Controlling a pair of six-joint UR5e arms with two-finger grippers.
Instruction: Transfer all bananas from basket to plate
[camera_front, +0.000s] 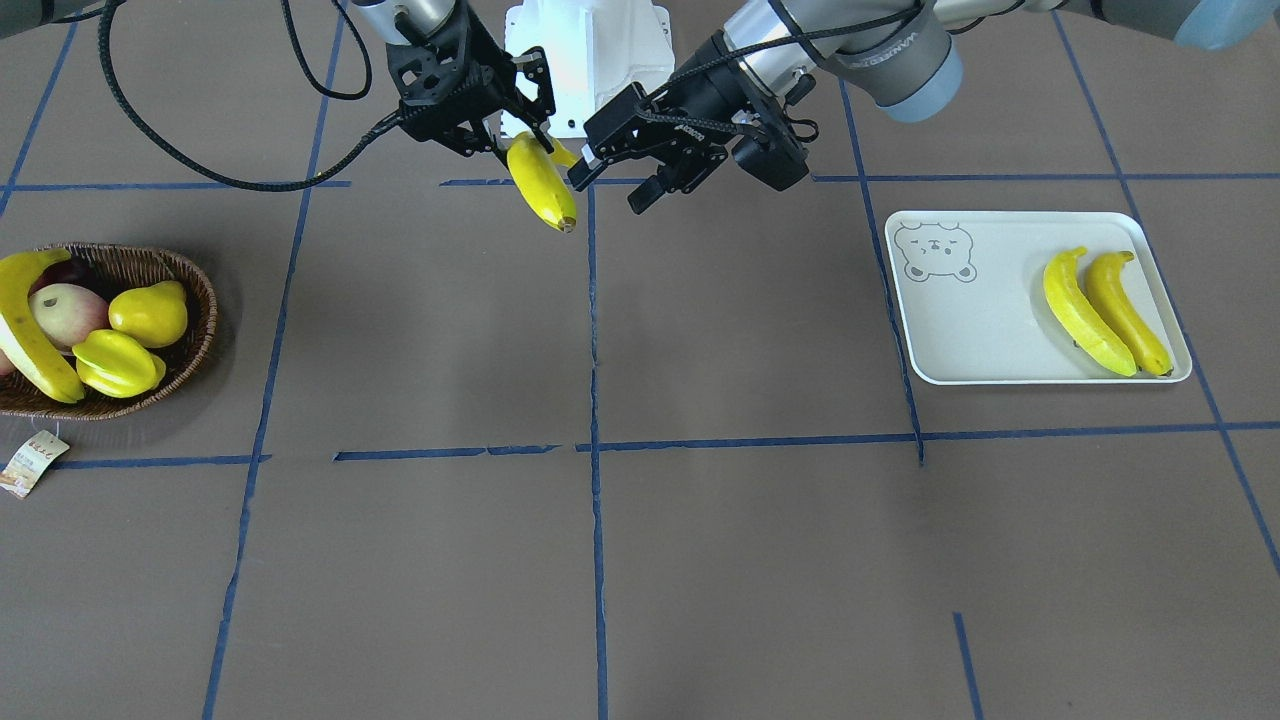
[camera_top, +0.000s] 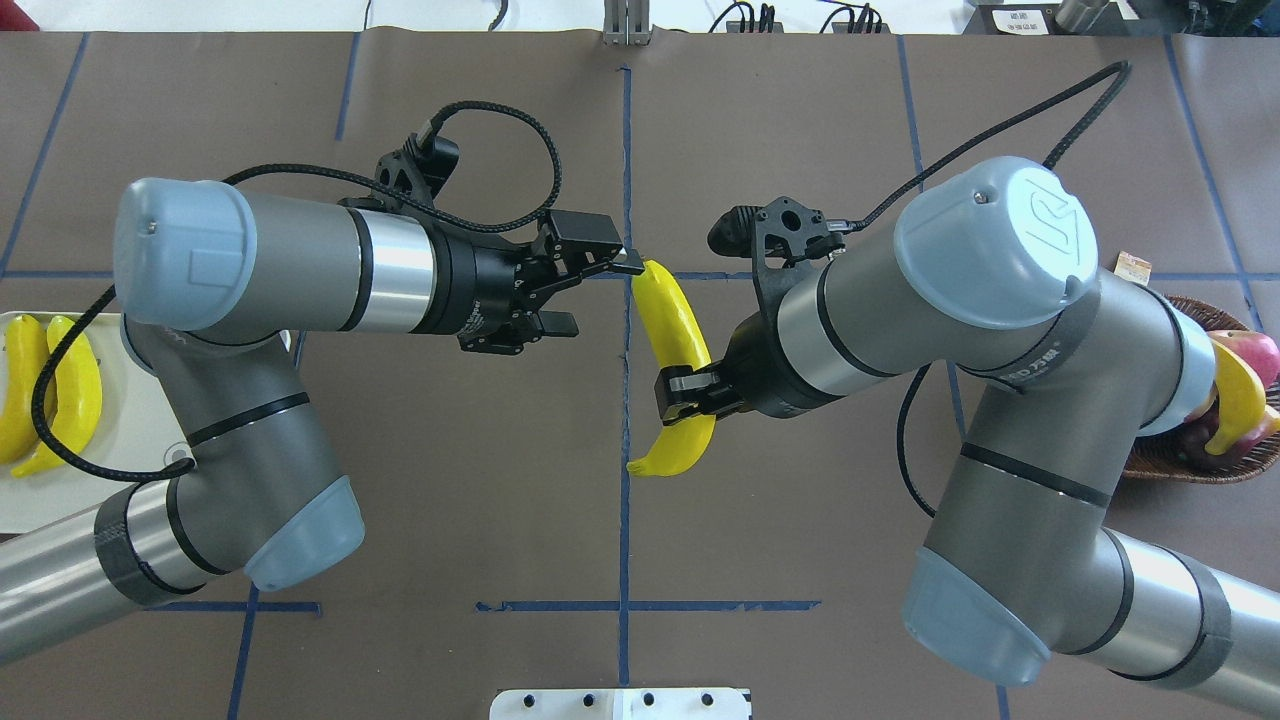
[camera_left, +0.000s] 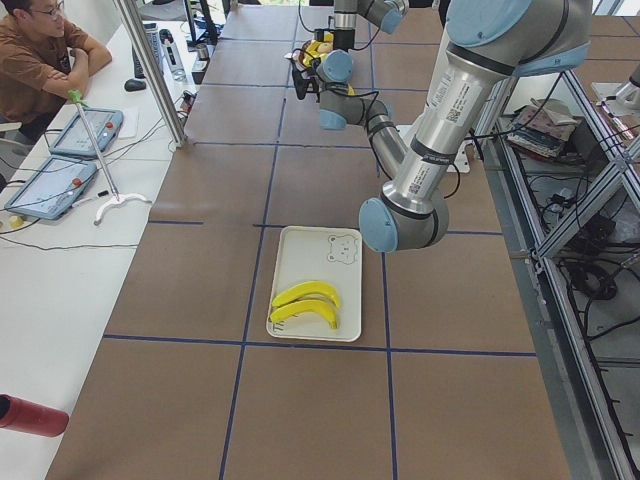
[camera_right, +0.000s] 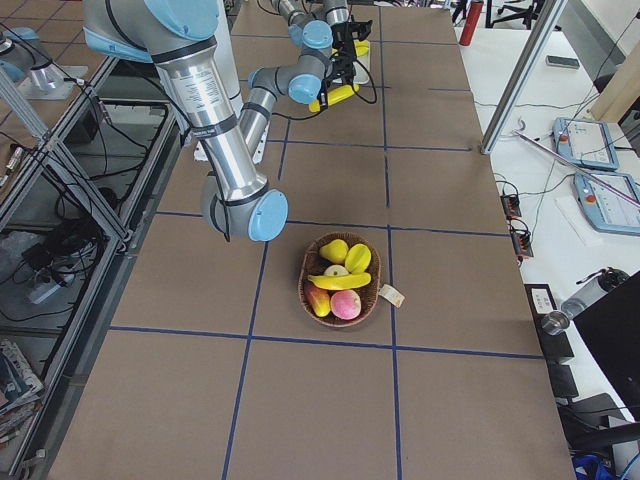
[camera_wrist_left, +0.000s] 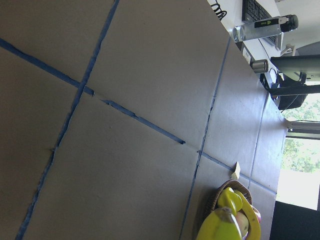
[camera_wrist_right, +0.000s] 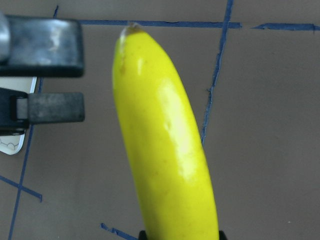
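One banana (camera_top: 672, 318) in the right pincer (camera_top: 690, 396).

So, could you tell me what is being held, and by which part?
The right gripper holds a banana past its middle, nearer the robot-side end; the left gripper is open, empty.

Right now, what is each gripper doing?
Left gripper: open, holding nothing.
Right gripper: closed, holding a banana.
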